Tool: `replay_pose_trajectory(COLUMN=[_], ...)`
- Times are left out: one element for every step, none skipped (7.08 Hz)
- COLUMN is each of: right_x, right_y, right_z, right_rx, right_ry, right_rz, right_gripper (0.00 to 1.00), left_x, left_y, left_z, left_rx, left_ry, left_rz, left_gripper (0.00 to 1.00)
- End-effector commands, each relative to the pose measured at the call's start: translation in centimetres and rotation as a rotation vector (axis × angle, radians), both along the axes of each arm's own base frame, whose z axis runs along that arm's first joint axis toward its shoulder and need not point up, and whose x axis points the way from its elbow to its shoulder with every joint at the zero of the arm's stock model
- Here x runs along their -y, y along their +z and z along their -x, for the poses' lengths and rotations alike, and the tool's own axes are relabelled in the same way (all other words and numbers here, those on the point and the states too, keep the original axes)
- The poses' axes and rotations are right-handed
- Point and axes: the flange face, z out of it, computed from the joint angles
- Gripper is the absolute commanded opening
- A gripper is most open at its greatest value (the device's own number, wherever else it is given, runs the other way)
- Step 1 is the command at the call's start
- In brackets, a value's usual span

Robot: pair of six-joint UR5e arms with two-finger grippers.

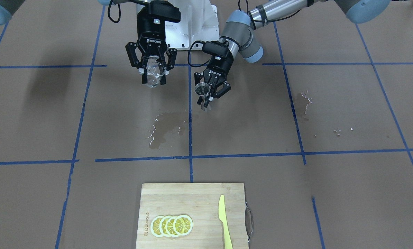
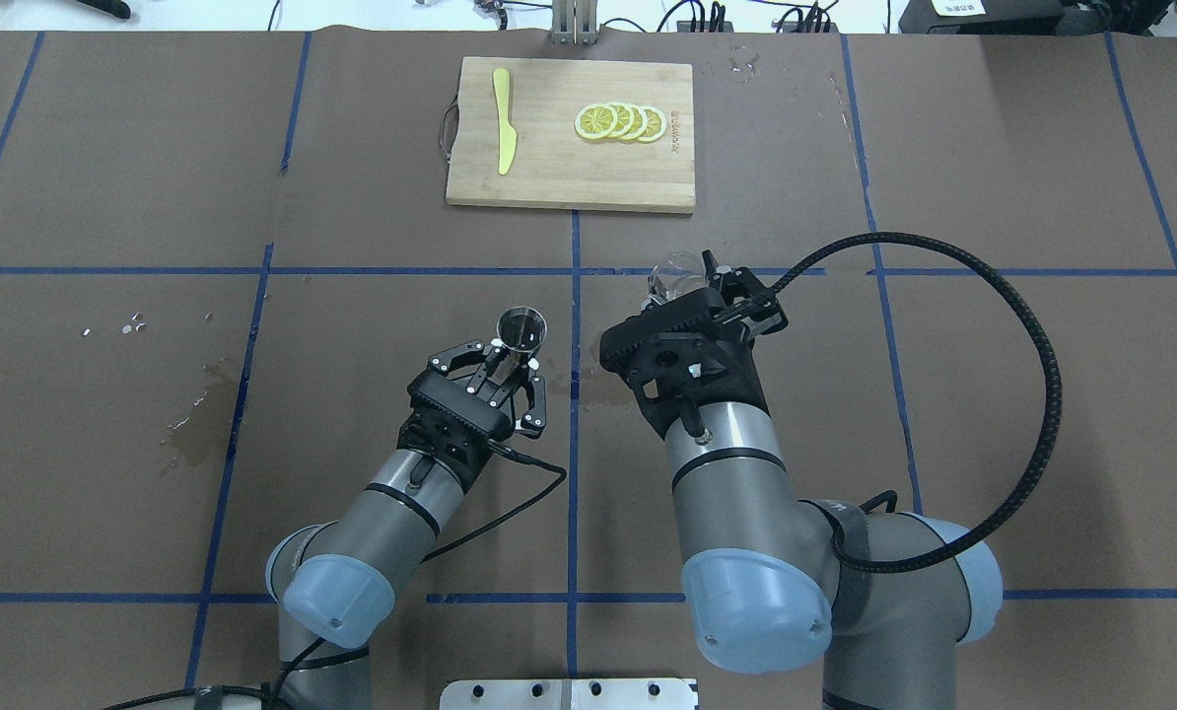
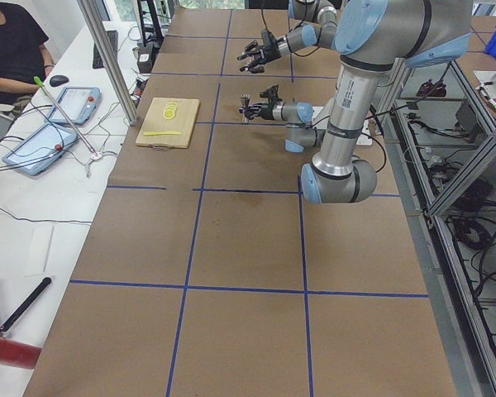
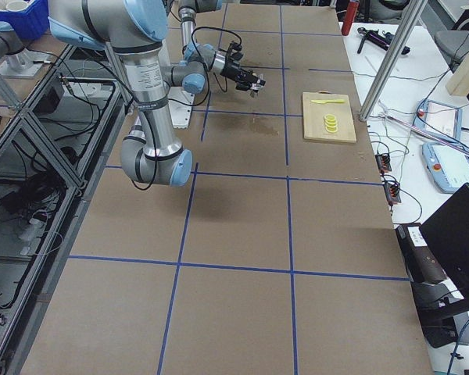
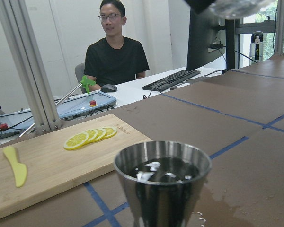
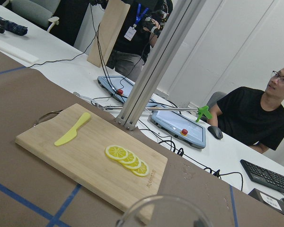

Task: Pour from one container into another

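Brown paper covered the table (image 1: 331, 193), matt and creased, and blue tape (image 1: 190, 138) split it into a grid of large squares. White "ROBOTIQ" lettering stood on the black body of each arm's jaws in the front view. A word was burnt into the short edge of the cutting board (image 1: 185, 197), too small to read with certainty.

The right jaws were clamped on the glass (image 1: 153, 74), a small clear cup with a pouring lip, held tilted in the air above the table. Whether anything was in it could not be told. The left jaws were shut on the jigger (image 1: 202, 89), gripping it below its upper cone and holding it clear of the table. It was polished silver-grey metal, two cones joined at a narrow waist, with a thin round rim. The left wrist view showed liquid in its upper cone, with bright glints on the surface. The glass sat near the jigger, not touching it.

A dark wet patch (image 1: 165, 128) with shiny droplets stained the paper near the central tape line.

The pale bamboo board had a thin metal handle (image 1: 249, 216) on one short side. On it lay four overlapping lemon slices (image 1: 172, 225) and a smooth yellow plastic knife (image 1: 223, 221).
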Motion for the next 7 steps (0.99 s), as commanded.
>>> replay_pose_trajectory(right_x=[1.3,2.3,2.6,2.9,3.0,3.2,3.3], right_y=[2.7,2.9,3.2,3.5,3.6,3.7,3.7], right_z=[-1.8,-2.4,-2.6,-2.8,-2.9,-3.1,-3.1], right_rx=[0.024,0.026,0.022,0.019,0.018,0.025,0.033], right_ry=[0.022,0.023,0.03,0.03,0.029,0.029,0.021], right_rz=[0.05,0.064,0.067,0.073,0.077,0.078,0.085], right_gripper=[0.04,0.04,0.04,0.03,0.03,0.03,0.03], left_x=[0.5,-0.2,-0.9,-0.8,-0.9,-1.8,-2.3], left_y=[1.0,5.5,7.7,8.9,10.7,13.6,16.8], left_z=[3.0,6.7,10.5,11.0,12.5,16.7,19.1], left_rx=[0.004,0.054,0.077,0.087,0.096,-0.033,-0.09], left_ry=[-0.048,-0.08,-0.092,-0.119,-0.157,-0.16,-0.156], left_rz=[0.0,0.012,0.018,0.028,0.036,0.025,0.029], left_gripper=[0.0,0.0,0.0,0.0,0.0,0.0,0.0])
